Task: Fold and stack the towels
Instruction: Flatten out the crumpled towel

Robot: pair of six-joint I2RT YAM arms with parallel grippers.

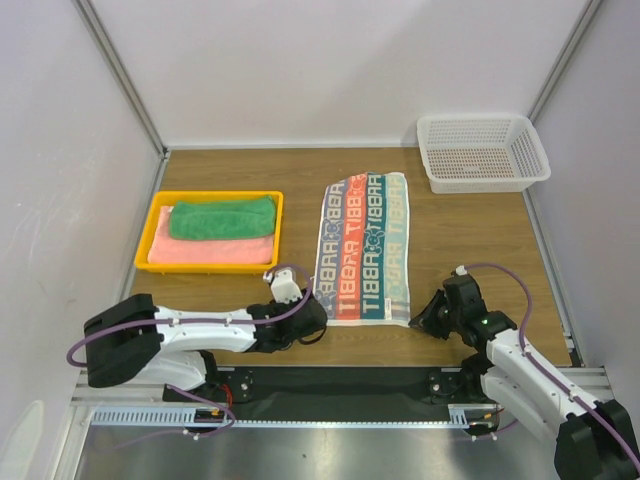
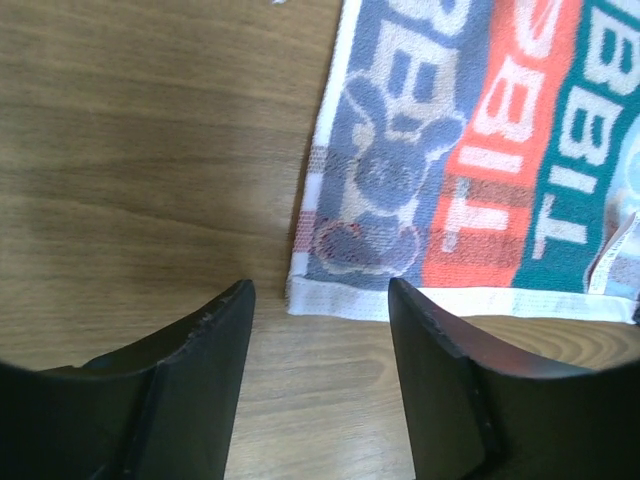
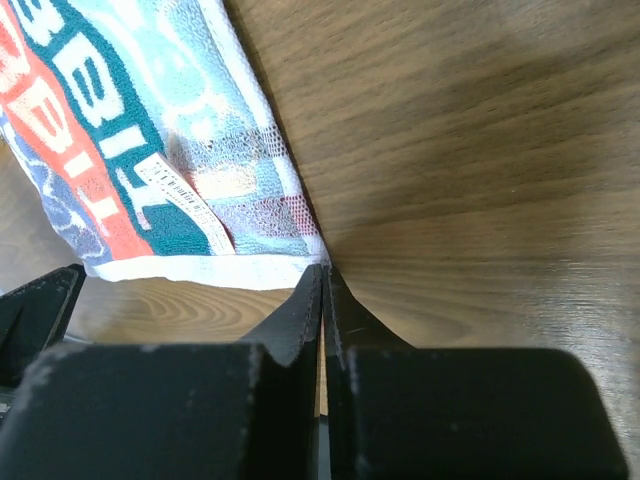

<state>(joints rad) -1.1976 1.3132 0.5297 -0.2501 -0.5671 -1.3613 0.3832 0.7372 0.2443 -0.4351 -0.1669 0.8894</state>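
Wooden bench [image 1: 480, 230] carries the patterned towel [image 1: 367, 245] spread flat at centre. Left claw [image 2: 320, 292] stands spread at its near left corner; right claw [image 3: 322, 270] is pressed together at the near right corner, cloth capture unconfirmed. Pinch both hem corners before lifting evenly.

The top view looks down from above and behind the arm bases over the tabletop [image 1: 470, 230]. The left wrist camera peers low and close past the left gripper [image 2: 320, 288] at the patterned towel's [image 2: 470, 150] near-left corner. The right one looks past the right gripper [image 3: 322, 270] at its near-right corner, and all three share its near hem.
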